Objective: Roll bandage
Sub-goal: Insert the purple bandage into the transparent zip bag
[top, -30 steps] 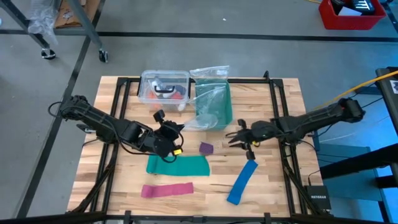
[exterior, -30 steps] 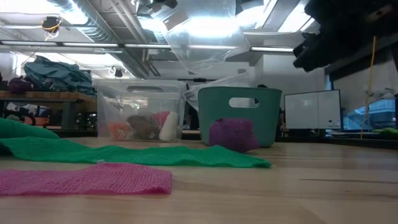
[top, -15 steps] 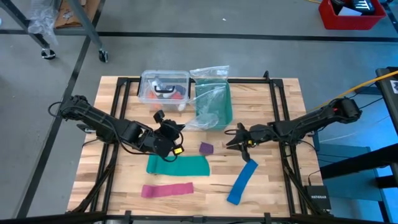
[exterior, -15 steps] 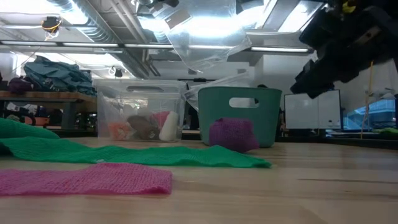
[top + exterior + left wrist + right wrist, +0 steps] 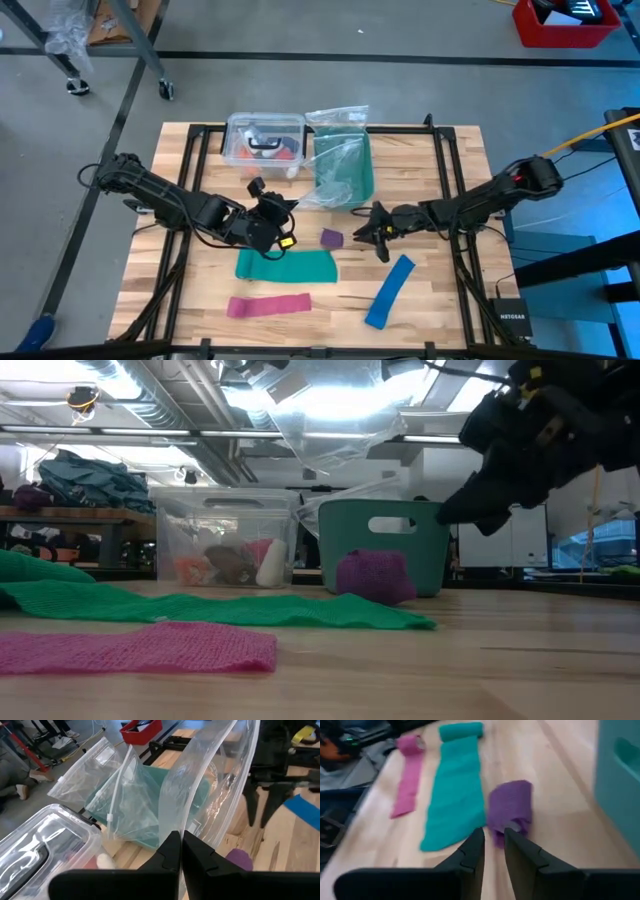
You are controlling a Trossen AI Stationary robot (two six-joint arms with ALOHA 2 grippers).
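Note:
The bandage is a small purple roll (image 5: 331, 238) lying on its side on the table, in front of the teal bin in the low view (image 5: 375, 576). My right gripper (image 5: 374, 234) hovers just right of the roll and above the table, fingers a little apart, empty; its wrist view looks down on the roll (image 5: 512, 810). My left gripper (image 5: 288, 209) stands left of the roll, shut on a clear plastic bag (image 5: 335, 150). My left gripper pinches the clear bag's edge (image 5: 183, 826) between its two fingers, which come at it roughly level from the table's left. The bag is held up off the table (image 5: 330, 410), and its far part drapes over the teal bin.
A teal bin (image 5: 345, 170) and a clear lidded box (image 5: 265, 140) stand at the back. A green strip (image 5: 288, 266), a pink strip (image 5: 268, 305) and a blue strip (image 5: 389, 291) lie flat on the near half of the table.
My right gripper has moved toward the table's left edge, closing on the purple roll, and has come lower in the low view. The roll, the strips and my left gripper with the bag have kept still.

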